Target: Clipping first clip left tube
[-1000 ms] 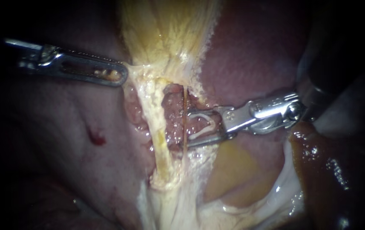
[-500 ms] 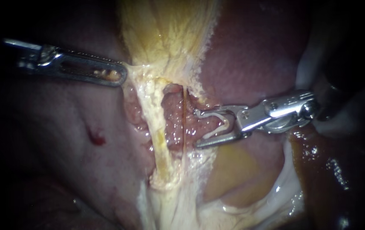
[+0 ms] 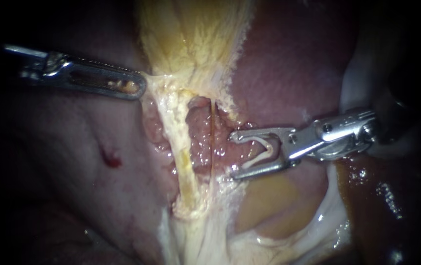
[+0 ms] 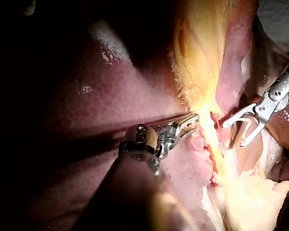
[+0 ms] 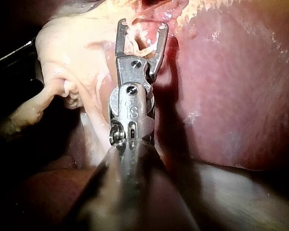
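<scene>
The liver (image 3: pixel 294 64) fills the field, and a fan of pale yellow tissue (image 3: pixel 190 44) descends across it. Your left instrument (image 3: pixel 141 88) has its hand pressed together, pinching the edge of this tissue and holding it out to the side. Below the fan run two strands: the thick pale left tube (image 3: pixel 184 157) and, just beside it, the thin brownish right tube (image 3: pixel 212 132). Your right instrument (image 3: pixel 232 155) has its hand spread wide, its two jaws carrying the open white clip (image 3: pixel 264 153). The jaw tips stand near the right tube, and neither tube lies between them. The left tube is therefore unclipped, and the right tube lies between it and the clip. Hazards, as judged from this position:

- Advancing straight in may catch the right tube, alone or together with the left.
- A low approach may drive the lower jaw tip into the raw liver surface behind the tubes.
- Snagging tissue may dislodge the clip.
- Loss of the left hand's pinch would slacken the tubes.

Count: one liver, two tubes, two instruments, one clip, no clip on either tube
</scene>
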### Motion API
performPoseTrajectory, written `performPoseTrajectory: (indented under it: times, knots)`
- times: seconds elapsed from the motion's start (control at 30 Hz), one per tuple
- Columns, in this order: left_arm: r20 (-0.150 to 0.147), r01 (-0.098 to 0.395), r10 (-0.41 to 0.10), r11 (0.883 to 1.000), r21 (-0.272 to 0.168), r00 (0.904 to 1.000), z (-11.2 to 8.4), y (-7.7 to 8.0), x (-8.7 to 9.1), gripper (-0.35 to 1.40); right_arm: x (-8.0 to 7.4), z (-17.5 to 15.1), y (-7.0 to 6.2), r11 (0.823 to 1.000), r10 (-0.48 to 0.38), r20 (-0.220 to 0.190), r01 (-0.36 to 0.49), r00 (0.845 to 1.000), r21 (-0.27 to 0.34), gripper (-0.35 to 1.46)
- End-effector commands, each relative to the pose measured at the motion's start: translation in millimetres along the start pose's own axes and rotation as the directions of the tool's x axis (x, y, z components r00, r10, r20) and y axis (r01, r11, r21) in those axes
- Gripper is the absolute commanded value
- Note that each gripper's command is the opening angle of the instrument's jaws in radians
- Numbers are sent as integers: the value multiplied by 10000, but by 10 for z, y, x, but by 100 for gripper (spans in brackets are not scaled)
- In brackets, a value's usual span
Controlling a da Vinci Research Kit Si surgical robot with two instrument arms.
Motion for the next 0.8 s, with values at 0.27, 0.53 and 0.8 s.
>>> performPoseTrajectory:
  times: [0.27,0.53,0.8]
  knots:
    - [0,-1,1,10000,0,10000,0,0,0,-35,9,9,-11,10000,69,-33,-69,10000,25,50]
    - [-2,-1,1,10000,4,10000,-1,0,0,-35,19,19,-20,9997,230,-123,-228,9997,124,50]
    - [-2,-1,1,10000,4,10000,-1,0,0,-35,20,29,-19,9991,398,-173,-395,9991,177,50]
